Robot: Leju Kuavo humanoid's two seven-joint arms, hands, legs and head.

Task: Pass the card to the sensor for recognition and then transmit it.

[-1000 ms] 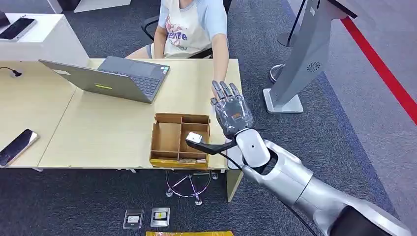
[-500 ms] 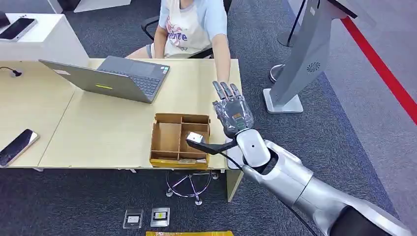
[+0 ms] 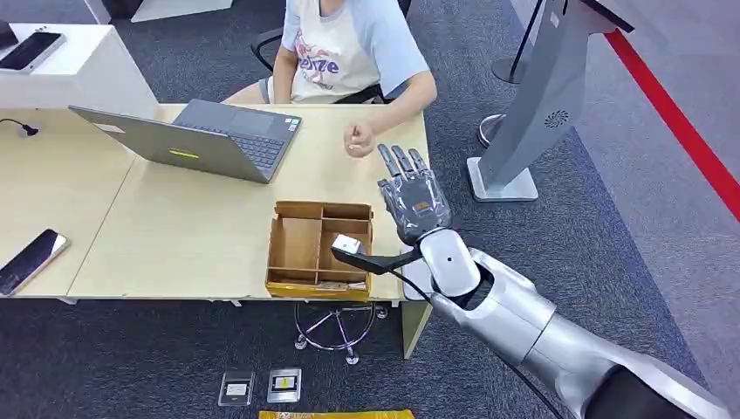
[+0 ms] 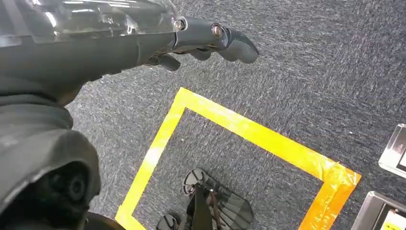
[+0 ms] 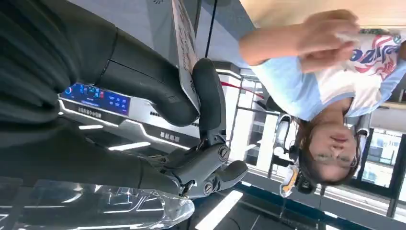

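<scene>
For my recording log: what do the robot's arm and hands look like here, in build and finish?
The right arm is silver, made of rounded segments, with a white disc-shaped wrist joint and a thin black cable running along it. The right hand has a glossy grey back with a small orange marking and dark segmented fingers. In the left wrist view, the left hand shows a clear glossy cover and dark grey fingers.

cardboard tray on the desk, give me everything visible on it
The cardboard tray is a shallow brown box of plain corrugated card, open on top and split by dividers into several compartments. It sits flat at the near edge of the wooden desk, in front of the laptop and apart from it. A small white camera on the right arm shows over a right-hand compartment. The black bracket on the right arm crosses in front of that corner; contact cannot be told. The right hand hovers beside it.
</scene>
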